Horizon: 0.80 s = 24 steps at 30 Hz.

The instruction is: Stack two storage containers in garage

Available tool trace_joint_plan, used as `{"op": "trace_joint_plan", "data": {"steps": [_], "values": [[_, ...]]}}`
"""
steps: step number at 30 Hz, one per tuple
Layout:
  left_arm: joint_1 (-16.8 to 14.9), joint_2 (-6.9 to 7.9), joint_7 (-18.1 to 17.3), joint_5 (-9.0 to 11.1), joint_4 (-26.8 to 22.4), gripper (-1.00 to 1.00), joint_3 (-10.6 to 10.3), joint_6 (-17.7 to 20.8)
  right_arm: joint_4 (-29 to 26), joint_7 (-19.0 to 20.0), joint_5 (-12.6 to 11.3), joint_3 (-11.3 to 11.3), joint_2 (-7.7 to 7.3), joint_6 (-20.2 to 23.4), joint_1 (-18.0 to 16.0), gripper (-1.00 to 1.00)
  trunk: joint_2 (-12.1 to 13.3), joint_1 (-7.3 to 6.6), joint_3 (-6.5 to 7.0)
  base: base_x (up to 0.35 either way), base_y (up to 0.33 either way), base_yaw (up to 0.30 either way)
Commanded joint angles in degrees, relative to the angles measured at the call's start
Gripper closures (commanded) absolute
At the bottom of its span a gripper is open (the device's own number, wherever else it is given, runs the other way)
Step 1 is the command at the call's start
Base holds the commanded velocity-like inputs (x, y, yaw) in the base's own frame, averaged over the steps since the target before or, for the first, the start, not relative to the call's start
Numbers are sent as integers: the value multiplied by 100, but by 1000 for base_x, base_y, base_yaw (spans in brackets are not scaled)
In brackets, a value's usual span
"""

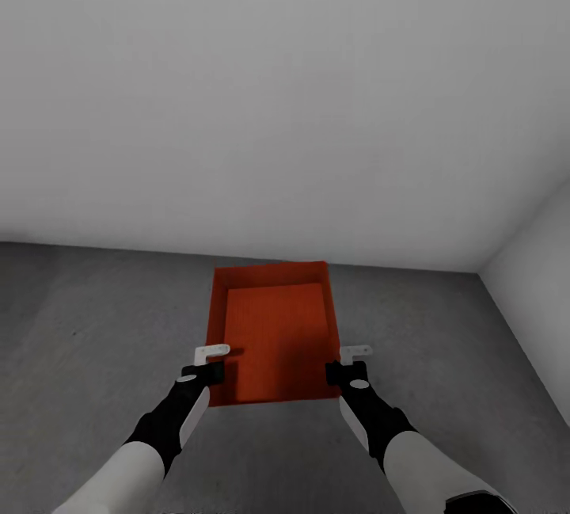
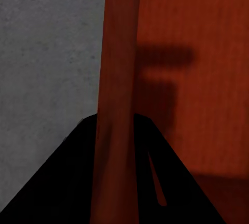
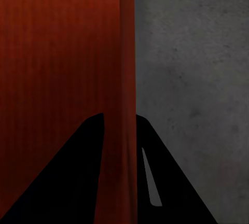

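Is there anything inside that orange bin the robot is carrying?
No: the bin shows a bare ribbed bottom. Both grippers, left and right, clamp its side walls. The grey floor under the bin is hidden.

The head view looks forward and down from above both arms, taking in the dark grey floor (image 1: 95, 316), the white wall (image 1: 285, 102) behind it and a room corner at its right. The left wrist view sits very near the left tool (image 2: 116, 146) and looks along its fingers at one wall of the orange-red container (image 1: 277, 332); the right wrist view does likewise at the right tool (image 3: 119, 146). All three views share that container and the floor beside it. How high the wrist cameras hang is hard to judge.
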Motion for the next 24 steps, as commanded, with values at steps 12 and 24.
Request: {"op": "trace_joint_plan", "data": {"steps": [12, 24], "values": [[-4, 11, 63, -58, -18, 100, 112, -49, 6, -51, -30, -47, -87, 27, -2, 100, -8, 2, -117, 0, 0, 0], [-4, 11, 63, -58, -18, 100, 111, -49, 6, -51, -30, -47, -87, 27, -2, 100, -8, 2, -227, 0, 0, 0]]}}
